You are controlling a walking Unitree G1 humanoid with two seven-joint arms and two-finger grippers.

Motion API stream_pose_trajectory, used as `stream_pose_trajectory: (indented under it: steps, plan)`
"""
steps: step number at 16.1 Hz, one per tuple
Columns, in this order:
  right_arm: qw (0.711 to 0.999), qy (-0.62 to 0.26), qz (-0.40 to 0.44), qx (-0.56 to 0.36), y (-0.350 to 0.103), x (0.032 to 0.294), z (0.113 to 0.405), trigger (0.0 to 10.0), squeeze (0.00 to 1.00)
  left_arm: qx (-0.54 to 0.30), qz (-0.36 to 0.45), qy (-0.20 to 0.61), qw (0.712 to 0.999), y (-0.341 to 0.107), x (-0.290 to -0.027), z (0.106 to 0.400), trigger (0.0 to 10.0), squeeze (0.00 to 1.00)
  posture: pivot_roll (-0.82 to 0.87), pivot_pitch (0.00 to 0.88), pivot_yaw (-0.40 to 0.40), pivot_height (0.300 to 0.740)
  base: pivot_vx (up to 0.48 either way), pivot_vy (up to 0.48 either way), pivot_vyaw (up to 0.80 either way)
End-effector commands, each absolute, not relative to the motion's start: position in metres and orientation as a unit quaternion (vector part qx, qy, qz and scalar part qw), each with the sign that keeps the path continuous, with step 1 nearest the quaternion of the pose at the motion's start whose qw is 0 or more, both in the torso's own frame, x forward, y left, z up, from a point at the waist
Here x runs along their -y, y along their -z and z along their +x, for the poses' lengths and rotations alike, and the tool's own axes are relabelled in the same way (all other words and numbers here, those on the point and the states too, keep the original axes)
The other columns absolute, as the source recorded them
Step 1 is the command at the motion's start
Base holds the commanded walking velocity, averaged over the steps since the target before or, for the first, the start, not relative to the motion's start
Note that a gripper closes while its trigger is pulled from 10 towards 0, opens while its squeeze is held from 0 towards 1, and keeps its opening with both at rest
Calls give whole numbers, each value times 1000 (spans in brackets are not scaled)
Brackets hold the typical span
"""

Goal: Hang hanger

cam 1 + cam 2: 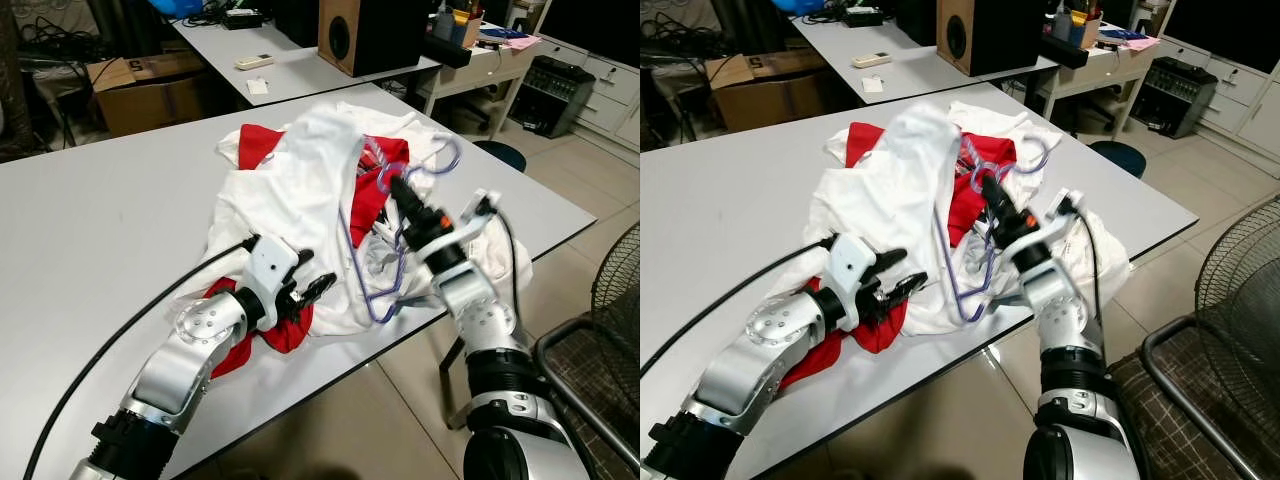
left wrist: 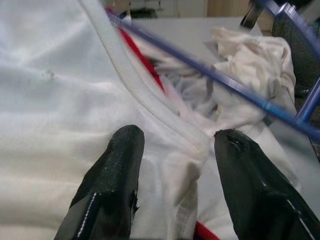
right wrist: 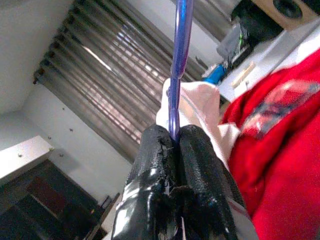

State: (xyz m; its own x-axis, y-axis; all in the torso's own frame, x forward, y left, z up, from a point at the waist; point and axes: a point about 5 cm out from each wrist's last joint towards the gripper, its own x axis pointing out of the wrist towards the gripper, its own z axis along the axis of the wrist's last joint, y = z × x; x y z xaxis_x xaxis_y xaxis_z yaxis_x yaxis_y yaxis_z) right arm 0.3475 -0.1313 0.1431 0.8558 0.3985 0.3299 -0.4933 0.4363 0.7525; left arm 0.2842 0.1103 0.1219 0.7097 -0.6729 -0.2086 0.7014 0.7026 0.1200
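The right claw (image 1: 398,187) pinches the blue hanger (image 1: 372,270) tight over the clothes (image 1: 300,190) mid-surface, so the wide-open left claw (image 1: 318,285), near the shirt edge, should hold the cloth down while the hanger lifts slowly.

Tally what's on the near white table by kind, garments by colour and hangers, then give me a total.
White garments: 1 heap, separate pieces can't be told apart
Red garments: 1 bundle, peeking out in several spots
Purple hangers: 1, pinched by the right gripper
Total: 3
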Motion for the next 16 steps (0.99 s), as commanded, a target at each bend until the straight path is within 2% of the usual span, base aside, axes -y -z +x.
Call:
stream_pose_trajectory:
  steps: [1, 3, 5, 8, 9, 10, 12, 16]
  plan:
    - [845, -262, 463, 57, -147, 133, 347, 10000, 0, -91, 83, 374, 919, -119, -111, 281, 10000, 0, 31, 0, 6, 740, 0, 0, 0]
    - [847, -250, 465, 57, -147, 135, 348, 10000, 0, -93, 49, 398, 911, -120, -106, 275, 10000, 0, 26, 0, 12, 740, 0, 0, 0]
    - [847, -246, 468, 62, -153, 138, 348, 10000, 0, -87, 132, 399, 904, -114, -106, 278, 10000, 0, 27, 0, 10, 740, 0, 0, 0]
    - [848, -243, 468, 61, -153, 139, 349, 10000, 0, -65, 201, 400, 892, -112, -105, 280, 10000, 0, 24, 0, 11, 740, 0, 0, 0]
    - [848, -242, 468, 61, -153, 139, 349, 10000, 0, -54, 244, 402, 881, -110, -104, 281, 4863, 0, 22, 0, 11, 740, 0, 0, 0]
    - [848, -241, 468, 60, -153, 139, 348, 10000, 0, -47, 271, 404, 872, -108, -104, 282, 2275, 0, 20, 0, 12, 740, 0, 0, 0]
    - [848, -241, 468, 59, -153, 138, 348, 10000, 0, -35, 287, 396, 872, -109, -104, 285, 0, 0, 15, 0, 14, 740, 0, 0, 0]
    - [849, -242, 466, 58, -154, 139, 349, 10000, 0, -26, 304, 388, 870, -108, -106, 291, 0, 0, 11, 0, 14, 740, 0, 0, 0]
